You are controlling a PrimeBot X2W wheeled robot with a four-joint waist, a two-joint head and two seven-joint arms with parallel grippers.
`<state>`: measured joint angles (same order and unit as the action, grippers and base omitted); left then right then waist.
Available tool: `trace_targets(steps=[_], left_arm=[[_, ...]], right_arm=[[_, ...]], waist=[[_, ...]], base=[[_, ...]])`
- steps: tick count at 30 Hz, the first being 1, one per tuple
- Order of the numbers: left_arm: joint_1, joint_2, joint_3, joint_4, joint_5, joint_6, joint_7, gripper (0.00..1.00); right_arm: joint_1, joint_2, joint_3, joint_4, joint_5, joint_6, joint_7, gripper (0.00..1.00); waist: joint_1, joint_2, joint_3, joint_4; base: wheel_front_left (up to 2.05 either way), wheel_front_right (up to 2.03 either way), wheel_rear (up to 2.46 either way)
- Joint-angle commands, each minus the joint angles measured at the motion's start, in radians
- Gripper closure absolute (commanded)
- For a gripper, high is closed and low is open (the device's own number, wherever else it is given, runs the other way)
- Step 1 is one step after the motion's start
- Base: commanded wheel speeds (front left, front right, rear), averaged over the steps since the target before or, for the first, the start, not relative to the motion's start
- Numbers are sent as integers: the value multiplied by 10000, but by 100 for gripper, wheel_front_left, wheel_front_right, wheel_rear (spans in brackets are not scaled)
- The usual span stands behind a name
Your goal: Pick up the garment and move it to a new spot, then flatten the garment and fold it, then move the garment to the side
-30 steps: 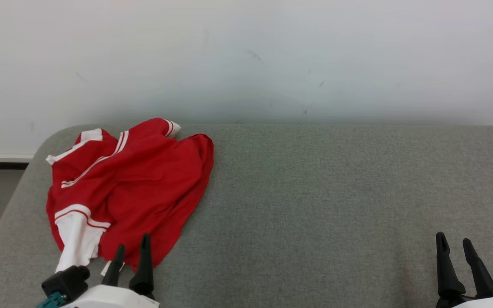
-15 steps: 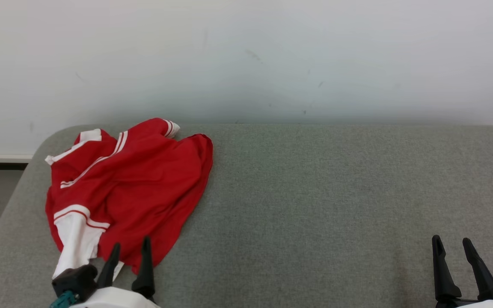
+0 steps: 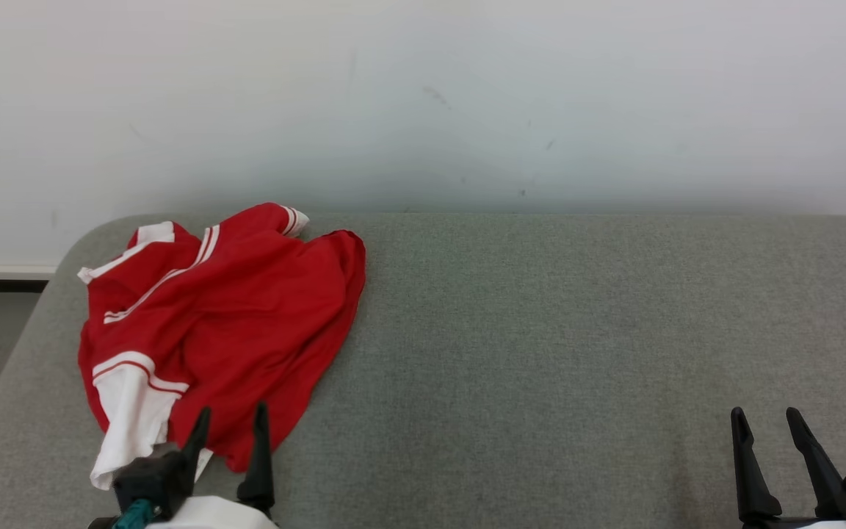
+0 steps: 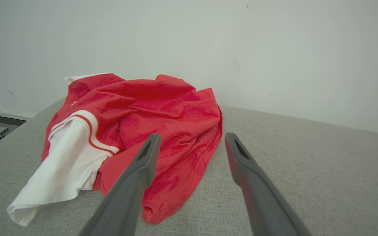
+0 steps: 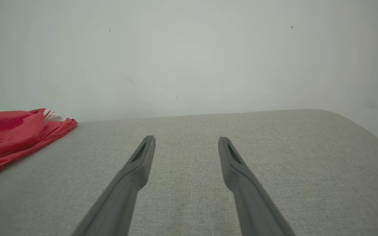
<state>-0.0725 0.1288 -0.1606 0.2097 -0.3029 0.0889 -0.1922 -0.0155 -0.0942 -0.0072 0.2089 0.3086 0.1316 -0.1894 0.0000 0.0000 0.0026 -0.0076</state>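
Observation:
A crumpled red garment (image 3: 225, 323) with white sleeves and white stripes lies at the left end of the grey padded table (image 3: 577, 330). Its near hem and a white sleeve (image 4: 61, 167) face me in the left wrist view, where the red cloth (image 4: 162, 114) bunches up. My left gripper (image 3: 230, 417) is open, its tips over the garment's near edge, holding nothing; in its own view the gripper (image 4: 190, 137) points at the cloth. My right gripper (image 3: 764, 417) stands open at the lower right over bare table, far from the garment (image 5: 15, 131).
A pale wall (image 3: 423, 95) rises right behind the table's far edge. The table's rounded left corner (image 3: 78, 242) drops off to a lower floor area. Bare grey surface stretches from the garment to the right end (image 5: 340, 131).
My left gripper has shifted slightly right in the head view, its tips still over the garment's near hem. The right gripper has slid a little left and down. The garment has not moved.

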Motion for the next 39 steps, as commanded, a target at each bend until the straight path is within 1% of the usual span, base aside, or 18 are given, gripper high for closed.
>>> trace_targets(steps=[1,10,15,26,32,36,39], left_arm=[[4,116,-38,-80,354,39,-75,0],[37,191,-239,-11,1029,137,-275,0],[94,76,-159,158,1158,97,-384,0],[145,-73,6,355,1859,0,-602,0],[185,-197,186,410,2077,-70,-662,0],[217,-274,296,403,2340,-133,-744,0],[214,-324,378,404,2354,-192,-728,0]], right_arm=[[-27,-41,42,-5,-180,-12,-102,0],[-14,-27,95,29,-702,-14,-303,0],[3,-39,68,33,-974,-14,-412,0],[139,-63,102,100,-1216,-16,-616,0],[152,-37,144,157,-1104,-17,-701,0],[165,-105,198,197,-1272,-17,-779,0],[147,-163,205,217,-1169,-17,-767,0]], waist=[[0,0,2,3],[0,0,-11,10],[0,0,-31,6],[0,0,-32,37],[0,0,-39,31],[0,0,-40,6],[0,0,-32,-15]], base=[[0,0,0],[0,0,0],[0,0,0],[0,0,0],[0,0,0],[0,0,0],[0,0,0]])
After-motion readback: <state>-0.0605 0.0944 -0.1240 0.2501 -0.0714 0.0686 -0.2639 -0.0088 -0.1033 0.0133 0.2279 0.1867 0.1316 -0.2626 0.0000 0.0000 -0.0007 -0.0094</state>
